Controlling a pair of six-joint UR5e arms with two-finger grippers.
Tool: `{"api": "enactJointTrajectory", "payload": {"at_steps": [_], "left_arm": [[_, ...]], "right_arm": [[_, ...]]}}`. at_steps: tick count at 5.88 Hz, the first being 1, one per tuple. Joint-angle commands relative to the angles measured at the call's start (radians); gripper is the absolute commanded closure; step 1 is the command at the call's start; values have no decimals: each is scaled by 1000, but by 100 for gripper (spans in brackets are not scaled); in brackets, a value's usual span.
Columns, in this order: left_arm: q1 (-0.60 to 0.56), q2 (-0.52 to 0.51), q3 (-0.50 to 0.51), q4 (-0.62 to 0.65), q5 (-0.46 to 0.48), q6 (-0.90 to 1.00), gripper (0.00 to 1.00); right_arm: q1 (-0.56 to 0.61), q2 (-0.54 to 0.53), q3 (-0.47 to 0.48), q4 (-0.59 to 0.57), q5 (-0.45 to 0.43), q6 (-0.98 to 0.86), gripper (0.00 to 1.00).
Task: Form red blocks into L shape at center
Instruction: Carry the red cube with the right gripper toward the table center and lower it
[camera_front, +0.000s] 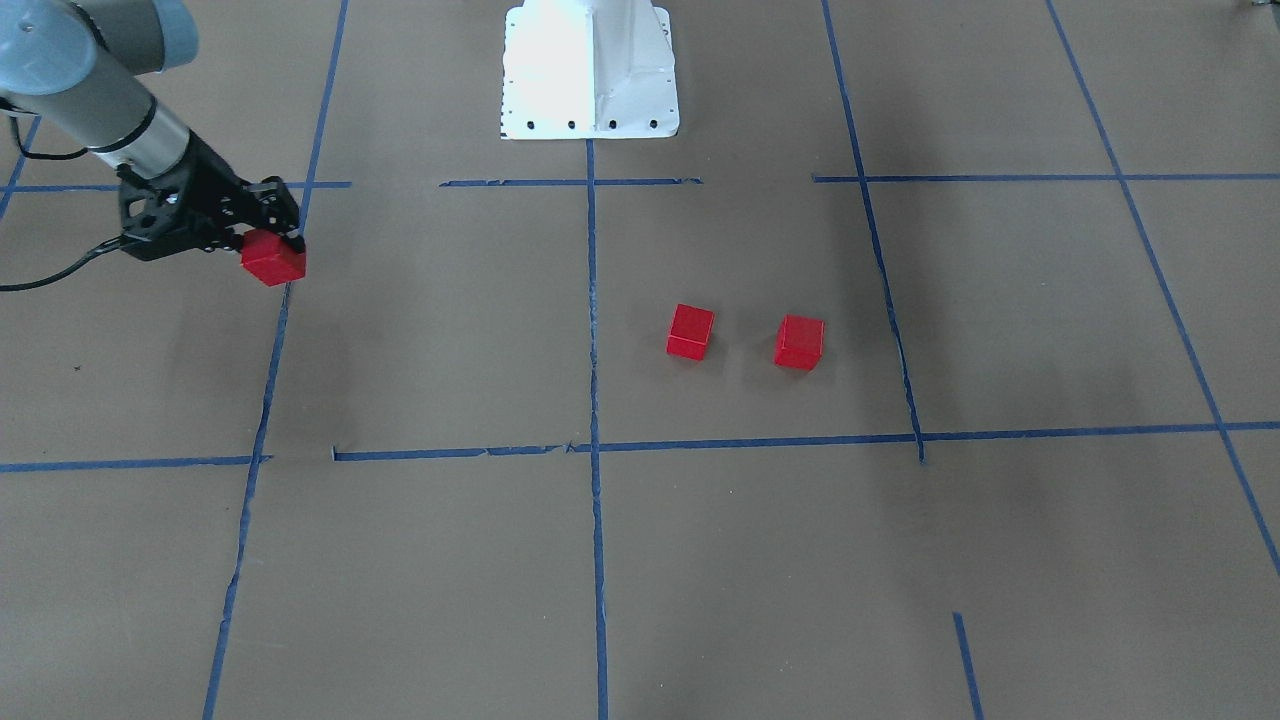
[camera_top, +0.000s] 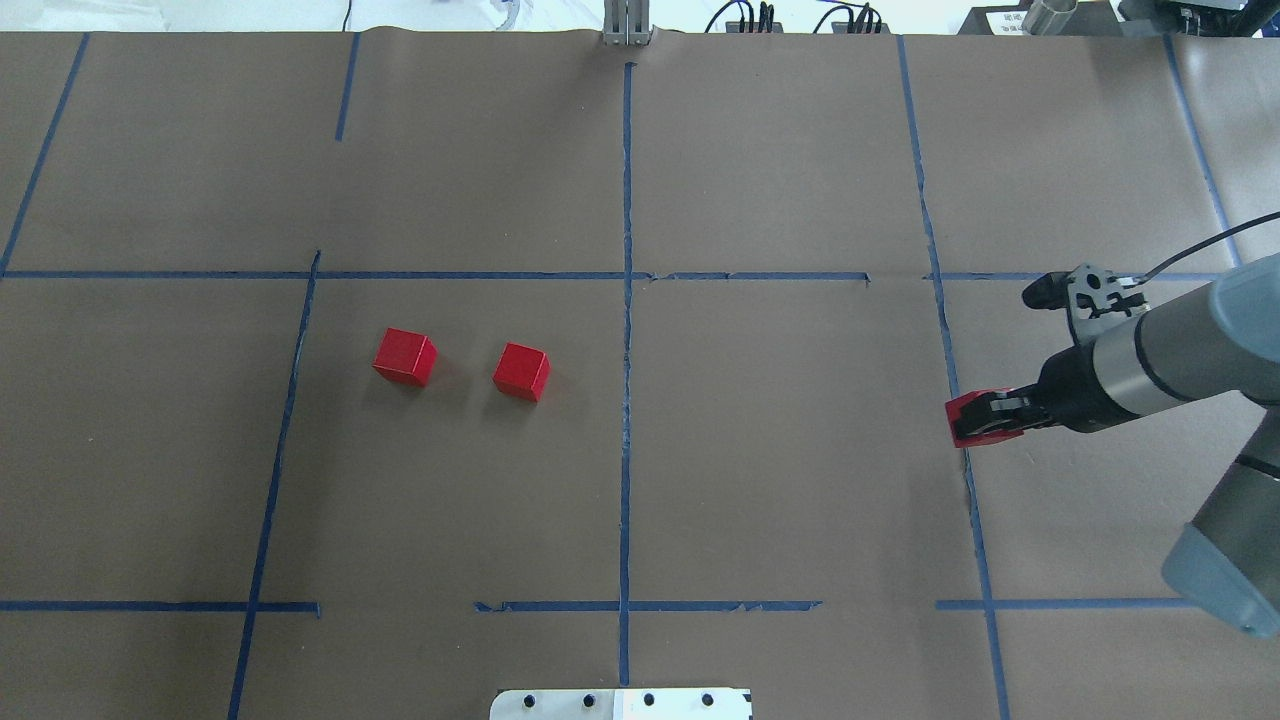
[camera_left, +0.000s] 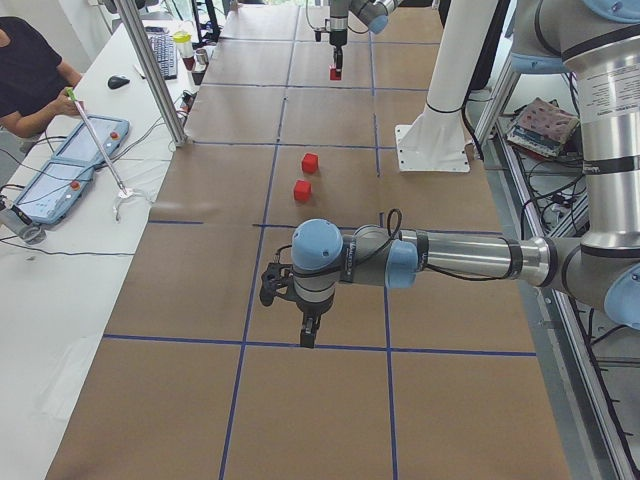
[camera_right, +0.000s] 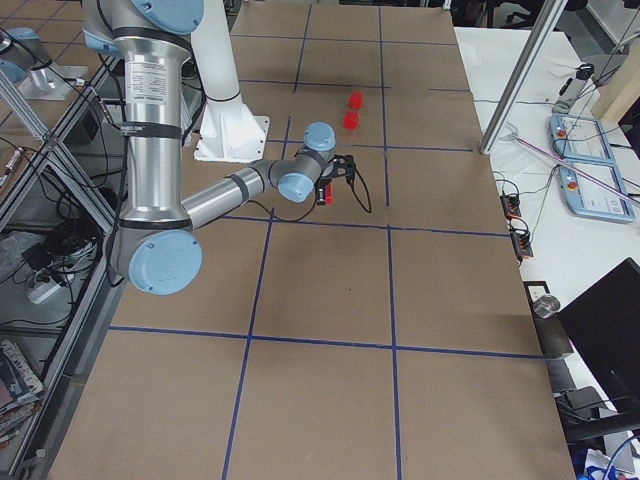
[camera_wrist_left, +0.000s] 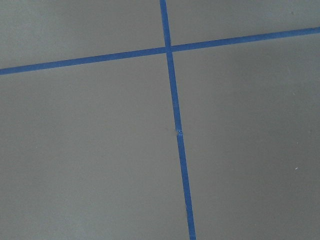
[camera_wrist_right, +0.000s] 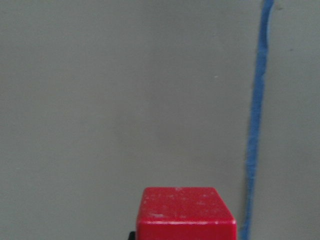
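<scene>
Right pincer (camera_top: 973, 420): shut tight on one red block (camera_top: 962, 414), which seems raised off the table (camera_top: 800, 480). Pos.: over a blue tape line (camera_top: 947, 340), well right of ctr.

Other two red blocks (camera_top: 405, 357) (camera_top: 521, 372): resting on the table, left of the ctr tape line. They sit side by side, near each other but apart.

Left pincer (camera_left: 308, 335): visible in side view only, pointing down near a tape crossing. Its degree of opening cannot be told.

Brown table (camera_top: 800, 450) w/ blue tape grid (camera_top: 626, 400).
</scene>
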Motion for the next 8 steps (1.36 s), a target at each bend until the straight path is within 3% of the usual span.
{"api": "enactJointTrajectory", "payload": {"at_steps": [1,2,4,6,8], "left_arm": [[0,0,3,-28,0,-4,0],[0,0,6,-30,0,-5,0],[0,0,9,-30,0,-7,0],[0,1,12,-30,-27,-7,0],[0,1,9,-30,-38,-8,0]], "right_arm": [[-193,296,3,-274,-152,219,100],[-251,405,-25,-402,-232,240,100],[-273,568,-187,-402,-264,337,100],[-276,665,-317,-402,-281,346,100],[-276,690,-359,-405,-281,334,99]]}}
